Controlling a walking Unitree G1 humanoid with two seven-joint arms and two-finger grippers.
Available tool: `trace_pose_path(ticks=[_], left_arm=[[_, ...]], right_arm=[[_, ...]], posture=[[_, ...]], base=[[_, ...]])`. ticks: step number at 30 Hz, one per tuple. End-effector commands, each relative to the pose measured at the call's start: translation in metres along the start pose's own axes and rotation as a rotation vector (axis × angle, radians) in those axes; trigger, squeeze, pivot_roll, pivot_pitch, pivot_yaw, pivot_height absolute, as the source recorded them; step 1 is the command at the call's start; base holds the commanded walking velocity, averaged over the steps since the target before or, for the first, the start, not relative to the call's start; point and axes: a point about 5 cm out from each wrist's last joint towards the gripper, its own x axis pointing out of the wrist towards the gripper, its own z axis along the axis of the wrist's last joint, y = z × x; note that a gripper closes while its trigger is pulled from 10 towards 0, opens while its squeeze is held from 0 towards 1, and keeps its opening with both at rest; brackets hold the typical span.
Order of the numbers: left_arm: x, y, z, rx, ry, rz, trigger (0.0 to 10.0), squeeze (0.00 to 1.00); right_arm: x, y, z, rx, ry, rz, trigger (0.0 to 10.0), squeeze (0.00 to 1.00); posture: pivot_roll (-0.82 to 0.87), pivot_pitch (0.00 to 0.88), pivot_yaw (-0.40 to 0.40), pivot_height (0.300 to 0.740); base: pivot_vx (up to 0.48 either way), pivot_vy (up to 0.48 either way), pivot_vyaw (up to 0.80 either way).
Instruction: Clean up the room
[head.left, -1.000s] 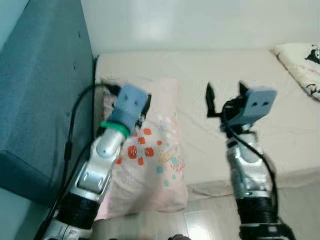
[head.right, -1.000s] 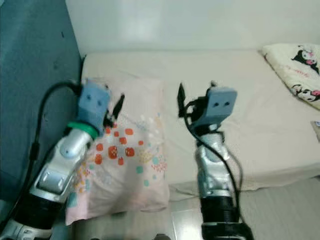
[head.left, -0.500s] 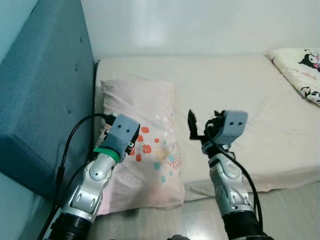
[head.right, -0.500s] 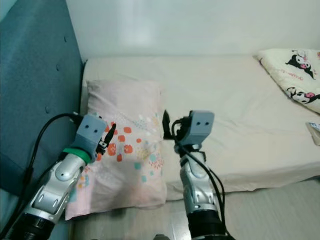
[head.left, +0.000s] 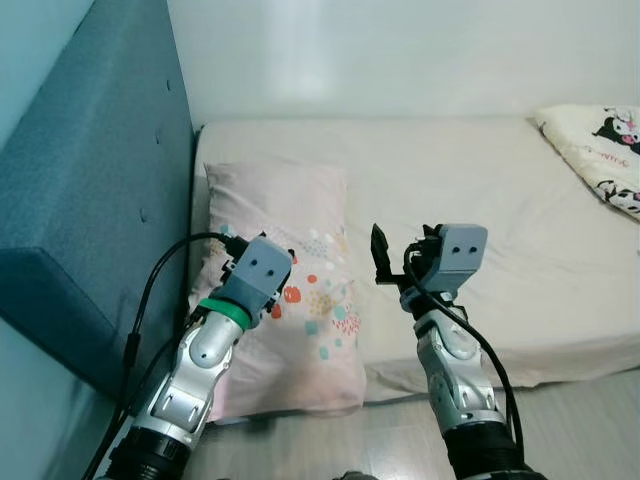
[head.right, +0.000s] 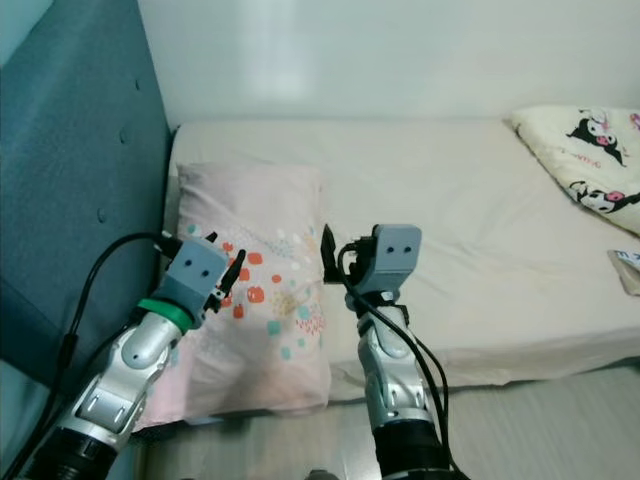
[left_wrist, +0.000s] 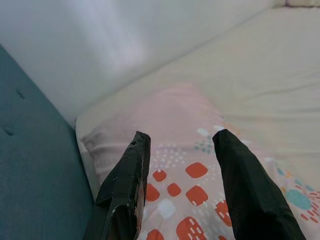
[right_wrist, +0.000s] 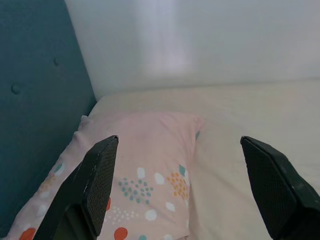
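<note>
Both arms have moved down near the pillow (head.left: 285, 300), which lies on the bed (head.left: 480, 190) beside the headboard (head.left: 90, 200). Left gripper (left_wrist: 182, 165) hovers above it and right gripper (right_wrist: 180, 185) above the bare sheet to its right, open, empty. Pillow seems placed; next, find other clutter.

So there's a pale pink pillow (head.left: 290, 300) lying flat on the left end of the bed (head.left: 480, 190), right up against the blue headboard (head.left: 90, 190). It's got red, teal and orange blotches, mostly on its near half, while the far half is plain pink. Its near end hangs a little over the bed's near edge. Over at the far right there's a second one, a cream pillow (head.left: 600, 145) with black cartoon characters, lying at an angle.
</note>
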Motion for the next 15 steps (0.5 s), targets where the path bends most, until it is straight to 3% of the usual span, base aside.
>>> trace_pose_path(ticks=[1,15], left_arm=[[-0.0015,-0.0055,-0.0036,-0.001,0.007,-0.01,10.0,0.0],[0.0006,-0.005,-0.0047,0.003,-0.001,0.005,10.0,0.0]], right_arm=[[-0.0012,-0.0015,-0.0046,0.0,0.017,-0.006,10.0,0.0],[-0.0012,-0.0011,-0.0056,-0.005,0.018,-0.002,10.0,0.0]], posture=[[-0.06,0.013,-0.002,0.736],[-0.06,0.014,-0.001,0.736]], base=[[0.0,-0.42,0.0],[0.0,-0.426,0.0]])
